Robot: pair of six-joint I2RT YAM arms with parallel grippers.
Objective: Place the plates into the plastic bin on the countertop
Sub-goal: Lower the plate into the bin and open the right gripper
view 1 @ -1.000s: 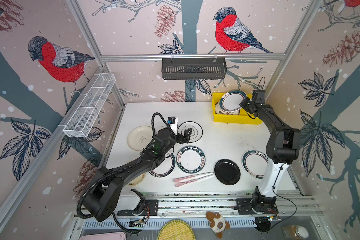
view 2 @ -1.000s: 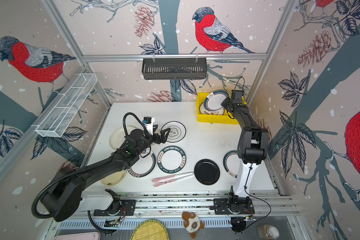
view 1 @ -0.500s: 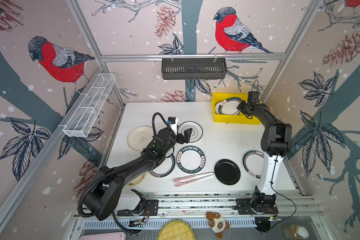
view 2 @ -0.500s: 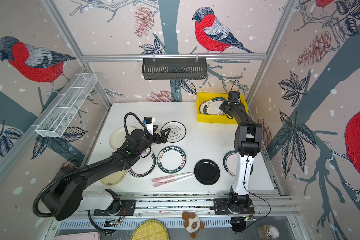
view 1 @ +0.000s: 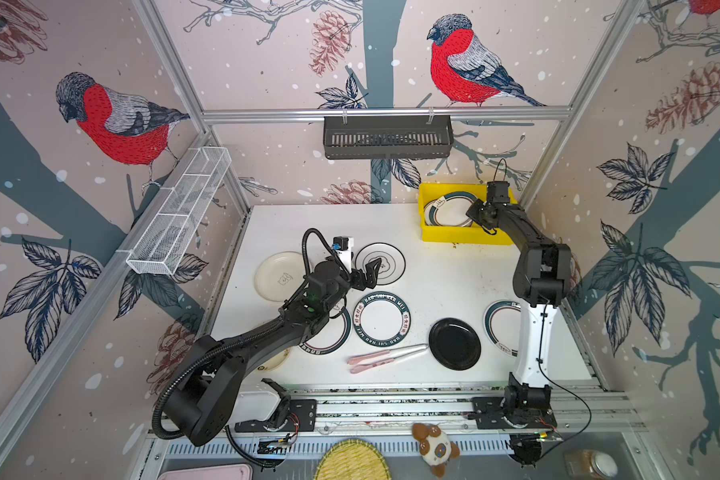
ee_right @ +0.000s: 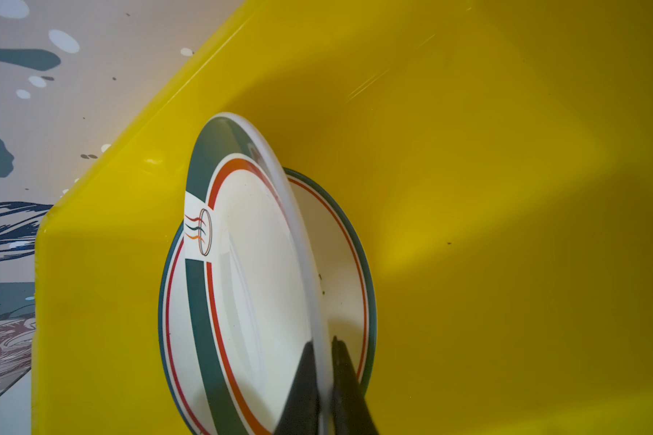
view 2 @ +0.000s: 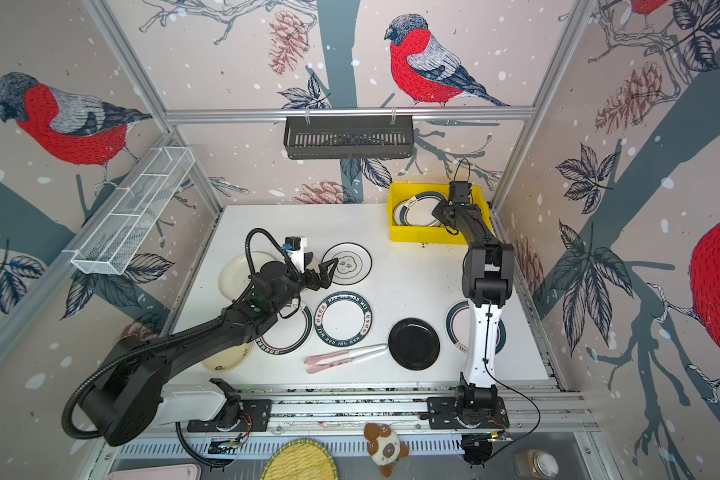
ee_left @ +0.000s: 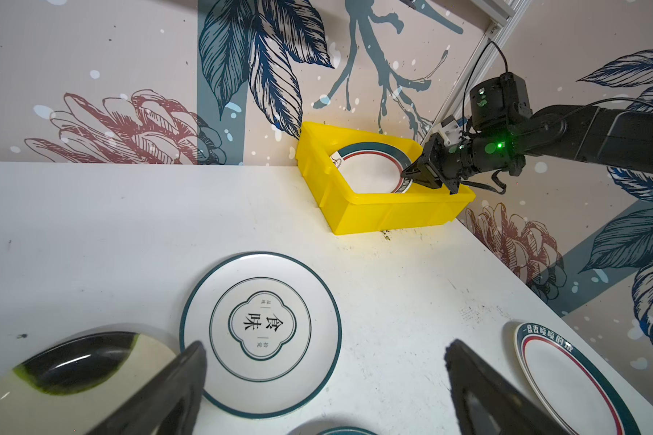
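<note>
The yellow plastic bin (view 1: pixel 462 239) stands at the back right of the white countertop (view 1: pixel 441 274). My right gripper (ee_right: pixel 322 342) is inside the bin, shut on the rim of a green-banded plate (ee_right: pixel 249 244) that tilts over another plate (ee_right: pixel 351 241) on the bin floor. My left gripper (ee_left: pixel 327 348) hangs open over the near edge of a white plate with dark characters (ee_left: pixel 261 324) and touches nothing. Both top views show more plates: a cream one (view 1: pixel 281 276), a lettered one (view 1: pixel 382 319), a black one (view 1: pixel 454 344) and a green-rimmed one (view 1: pixel 501 328).
Pink utensils (view 1: pixel 385 356) lie near the front edge. A black slotted basket (view 1: pixel 387 137) hangs on the back rail and a white wire shelf (view 1: pixel 184 208) on the left wall. A woven yellow mat (view 1: pixel 350 461) and a stuffed toy (view 1: pixel 435 446) lie below the front rails.
My right gripper has carried the green-banded plate down from above the bin into it. The left arm has stayed where it was.
</note>
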